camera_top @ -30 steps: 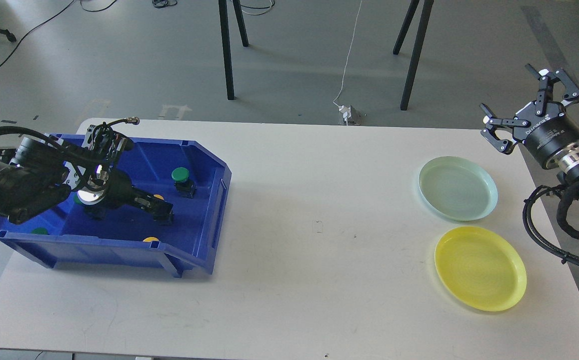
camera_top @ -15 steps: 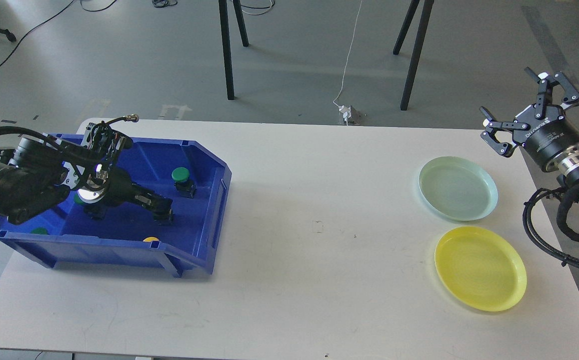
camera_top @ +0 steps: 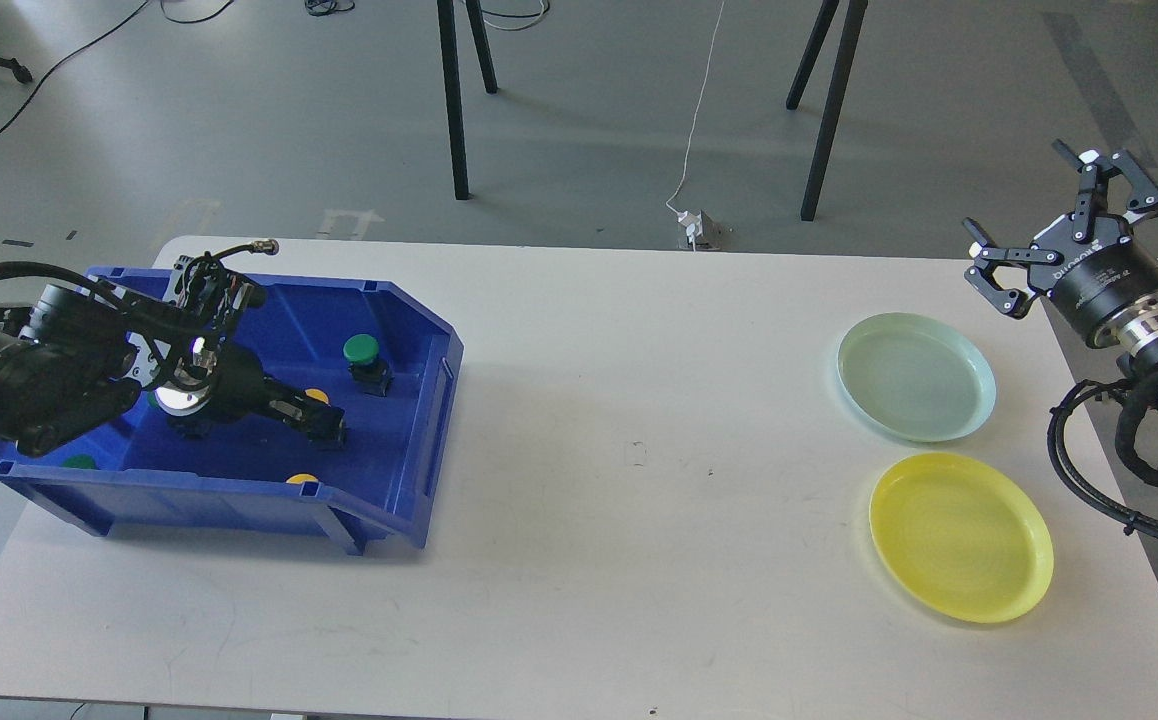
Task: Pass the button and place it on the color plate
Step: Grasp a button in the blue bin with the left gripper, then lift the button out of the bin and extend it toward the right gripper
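Note:
A blue bin on the table's left holds several push buttons: a green one on a black base, a yellow one by the front wall, and a green one at the front left. My left gripper reaches down inside the bin, right at another yellow button. Its dark fingers cannot be told apart. My right gripper is open and empty, in the air past the table's far right corner. A pale green plate and a yellow plate lie empty at the right.
The white table carries the bin at the left and the plates at the right. Black stand legs and a white cable are on the floor behind the table. My right arm's cables hang beside the table's right edge.
My left gripper has stayed put inside the bin, at the yellow button. My right gripper has drifted a little down and to the right, still open.

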Controlling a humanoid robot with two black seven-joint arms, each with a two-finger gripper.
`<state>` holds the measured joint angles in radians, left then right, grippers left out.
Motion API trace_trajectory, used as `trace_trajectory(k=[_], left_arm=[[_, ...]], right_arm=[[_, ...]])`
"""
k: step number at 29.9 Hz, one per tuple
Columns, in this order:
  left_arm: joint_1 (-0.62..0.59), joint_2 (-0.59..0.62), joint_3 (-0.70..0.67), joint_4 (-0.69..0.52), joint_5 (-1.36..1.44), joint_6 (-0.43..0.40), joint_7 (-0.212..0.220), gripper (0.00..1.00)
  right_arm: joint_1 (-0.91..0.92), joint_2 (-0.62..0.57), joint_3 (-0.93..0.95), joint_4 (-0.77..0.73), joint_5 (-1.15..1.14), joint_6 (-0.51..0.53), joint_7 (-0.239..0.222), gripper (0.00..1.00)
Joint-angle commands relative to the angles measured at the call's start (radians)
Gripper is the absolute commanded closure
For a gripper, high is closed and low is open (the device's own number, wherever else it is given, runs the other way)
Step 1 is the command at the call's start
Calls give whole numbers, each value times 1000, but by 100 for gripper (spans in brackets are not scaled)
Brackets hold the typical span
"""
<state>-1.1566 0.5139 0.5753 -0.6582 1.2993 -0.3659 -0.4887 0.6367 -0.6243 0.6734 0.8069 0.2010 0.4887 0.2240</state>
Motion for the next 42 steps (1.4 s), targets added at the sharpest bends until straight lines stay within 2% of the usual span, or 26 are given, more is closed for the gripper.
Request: trace_trajectory(k=[1, 4, 6, 8, 13, 22, 28, 32, 37, 42], left_arm=[[5, 0, -2, 0, 0, 2, 0, 45], [5, 0, -2, 0, 0, 4, 0, 48], [5, 2, -2, 0, 0, 4, 0, 58], [5, 2, -2, 0, 0, 10, 0, 75], [5, 0, 0, 0, 1, 12, 0, 91], [-14, 37, -28, -50, -6, 10, 0, 93], [-44, 211, -166, -239, -6, -2, 0, 93], [-54, 296, -221, -307, -6, -7, 0, 92], [-51, 441, -377, -477, -18, -39, 0, 93], [-40, 526, -476, -610, -148, -42, 0, 93]], right_arm=[[0, 1, 0, 0, 0, 0, 0, 1], [-3, 3, 0, 0, 0, 0, 0, 1], [-9, 3, 0, 0, 0, 0, 0, 1], [-11, 3, 0, 0, 0, 0, 0, 1], [-11, 3, 0, 0, 0, 0, 0, 1], [-17, 1, 0, -2, 0, 0, -5, 1], [-18, 6, 0, -2, 0, 0, -6, 1], [-18, 12, 0, -2, 0, 0, -6, 1], [-15, 11, 3, -3, 0, 0, -12, 1], [-5, 12, 31, -89, 0, 0, -12, 1]])
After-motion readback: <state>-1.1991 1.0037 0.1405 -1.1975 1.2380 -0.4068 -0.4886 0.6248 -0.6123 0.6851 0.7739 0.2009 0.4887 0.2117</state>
